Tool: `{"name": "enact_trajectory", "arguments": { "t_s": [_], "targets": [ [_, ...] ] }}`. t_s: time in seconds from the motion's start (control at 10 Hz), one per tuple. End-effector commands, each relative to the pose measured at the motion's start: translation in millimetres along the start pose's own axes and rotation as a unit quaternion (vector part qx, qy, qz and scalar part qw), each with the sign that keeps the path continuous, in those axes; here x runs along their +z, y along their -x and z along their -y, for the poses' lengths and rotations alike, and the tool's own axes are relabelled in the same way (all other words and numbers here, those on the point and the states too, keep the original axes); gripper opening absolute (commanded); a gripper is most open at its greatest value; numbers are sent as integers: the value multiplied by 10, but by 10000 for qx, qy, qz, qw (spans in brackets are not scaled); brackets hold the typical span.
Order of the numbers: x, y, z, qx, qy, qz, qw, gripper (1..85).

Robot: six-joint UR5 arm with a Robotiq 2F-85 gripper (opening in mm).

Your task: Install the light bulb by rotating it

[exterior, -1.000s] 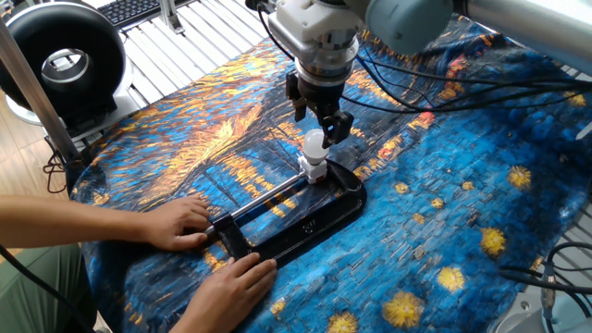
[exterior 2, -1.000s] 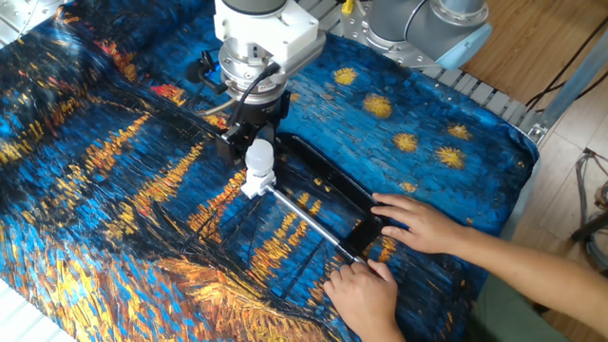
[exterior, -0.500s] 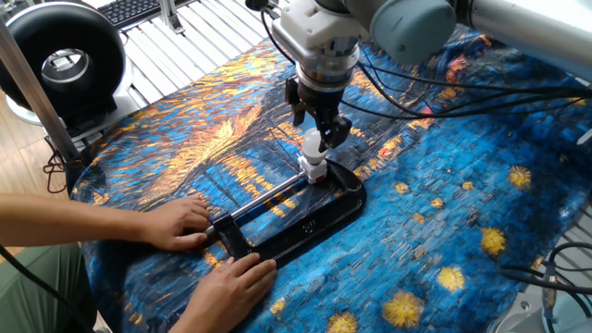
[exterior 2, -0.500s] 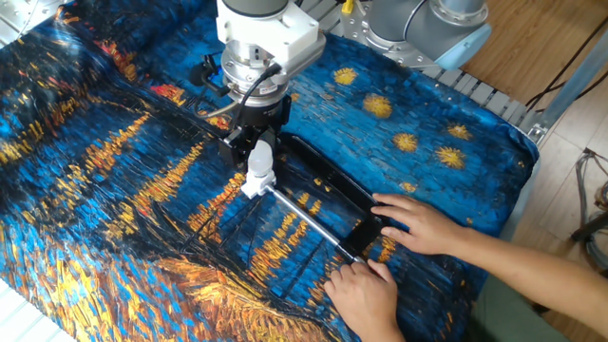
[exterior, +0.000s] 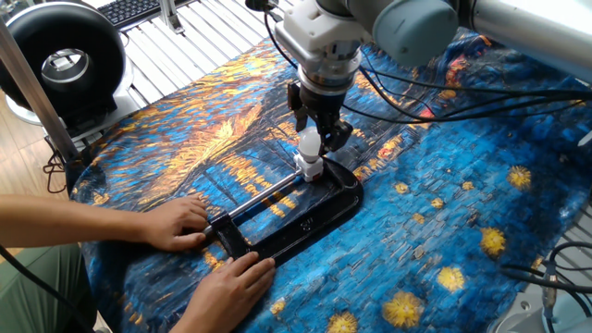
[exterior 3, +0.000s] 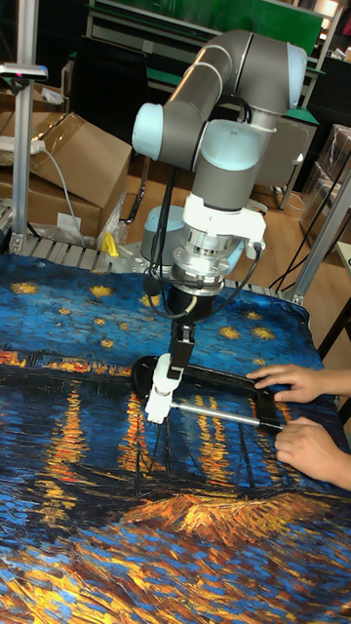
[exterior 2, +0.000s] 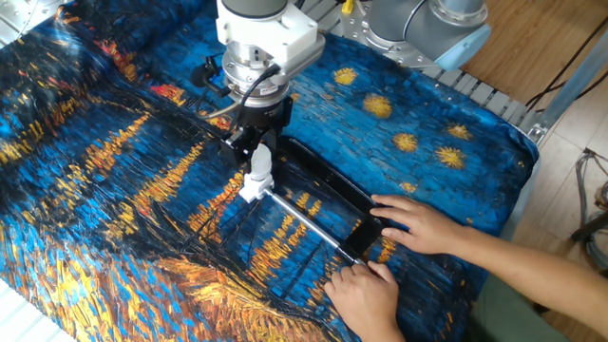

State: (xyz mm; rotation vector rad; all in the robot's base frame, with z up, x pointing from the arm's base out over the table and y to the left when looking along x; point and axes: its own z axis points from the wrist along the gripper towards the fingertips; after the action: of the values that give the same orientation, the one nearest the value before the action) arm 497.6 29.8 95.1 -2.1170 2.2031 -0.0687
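My gripper [exterior: 314,139] clamped on light bulb [exterior: 310,143], bulb upright atop white socket block [exterior: 312,169]; two human hands [exterior 2: 415,224] steady black clamp frame [exterior: 314,217] on painted cloth

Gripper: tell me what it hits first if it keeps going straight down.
The bulb between the fingers of the gripper would press into the white socket block right beneath it; they look nearly touching already, though depth is unclear.
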Motion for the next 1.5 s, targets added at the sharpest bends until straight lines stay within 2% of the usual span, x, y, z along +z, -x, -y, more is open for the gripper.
{"name": "enact_trajectory", "arguments": {
  "t_s": [0.0,0.8,1.4],
  "targets": [
    [6,5,-44,108,65,62,9999,607],
    [19,-77,-23,227,-10,-55,9997,577],
    [29,-88,-20,317,-43,-67,9995,493]
  ]
}}
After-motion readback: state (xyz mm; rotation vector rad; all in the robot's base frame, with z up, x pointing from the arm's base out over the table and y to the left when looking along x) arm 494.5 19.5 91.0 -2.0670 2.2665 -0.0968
